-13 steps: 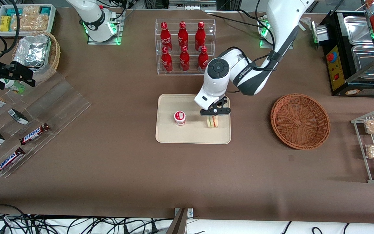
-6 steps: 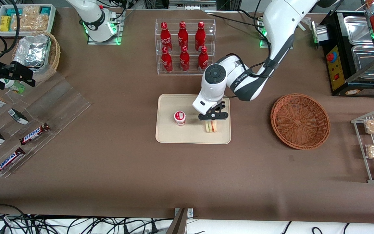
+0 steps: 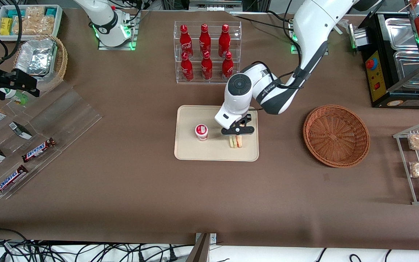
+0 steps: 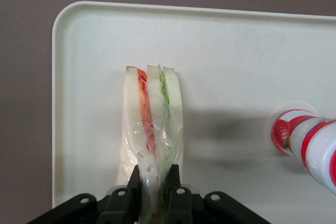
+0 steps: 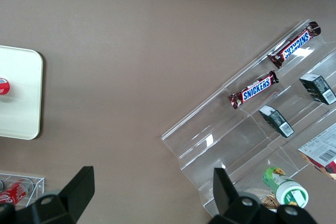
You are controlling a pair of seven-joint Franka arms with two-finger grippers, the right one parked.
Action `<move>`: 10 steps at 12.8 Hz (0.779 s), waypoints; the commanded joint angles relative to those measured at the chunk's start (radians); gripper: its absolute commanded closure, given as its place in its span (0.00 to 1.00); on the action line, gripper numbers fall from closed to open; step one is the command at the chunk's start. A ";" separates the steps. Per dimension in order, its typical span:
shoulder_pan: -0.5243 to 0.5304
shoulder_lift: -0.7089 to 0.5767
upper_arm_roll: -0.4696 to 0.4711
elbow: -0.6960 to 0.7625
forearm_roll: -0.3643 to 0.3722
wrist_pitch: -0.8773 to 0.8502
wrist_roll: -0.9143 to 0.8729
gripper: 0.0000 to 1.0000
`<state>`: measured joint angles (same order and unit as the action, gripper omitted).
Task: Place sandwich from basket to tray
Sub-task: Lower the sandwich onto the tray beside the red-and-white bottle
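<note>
**Sandwich is down on the tray, but the claw has not let go**

Sandwich point(image 4: 152, 114) stands on its edge on the cream tray point(image 4: 231, 40), with its red and green filling facing up. The claw point(image 4: 155, 184) is pinched on one end of it, and both black fingers point(image 4: 173, 182) press on the clear wrap. In the front view, the claw point(image 3: 237, 134) sits low over the tray point(image 3: 195, 153), right on top of the sandwich point(image 3: 235, 142).

Going out from the claw, a small yogurt cup point(image 3: 201, 131) with a red and white lid stands on the same tray, near the sandwich but not touching it. The sandwich is at the end of the tray that is closer to the round brown basket point(image 3: 336, 135). The basket sits on the brown table, well apart from the tray, toward the working arm's end. Nothing is in it now. A clear rack of red cola bottles point(image 3: 204, 51) stands farther from the front camera than the tray.

I think most of the job is done: the sandwich is out of the basket and looks like it rests on the tray. What is left is small. The claw needs to open and lift away. The sandwich is thin and stands on edge, so it may tip over when the claw lets go.
</note>
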<state>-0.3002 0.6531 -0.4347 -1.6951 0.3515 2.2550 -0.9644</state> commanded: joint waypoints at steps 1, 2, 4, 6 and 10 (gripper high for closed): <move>-0.016 0.019 0.007 0.029 0.026 -0.008 -0.022 0.76; -0.016 0.020 0.008 0.029 0.027 -0.008 -0.022 0.75; -0.016 0.026 0.010 0.031 0.027 -0.008 -0.022 0.73; -0.016 0.040 0.010 0.066 0.032 -0.008 -0.022 0.51; -0.014 0.046 0.010 0.072 0.032 -0.008 -0.020 0.00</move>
<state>-0.3016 0.6806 -0.4312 -1.6582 0.3523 2.2550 -0.9676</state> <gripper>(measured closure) 0.348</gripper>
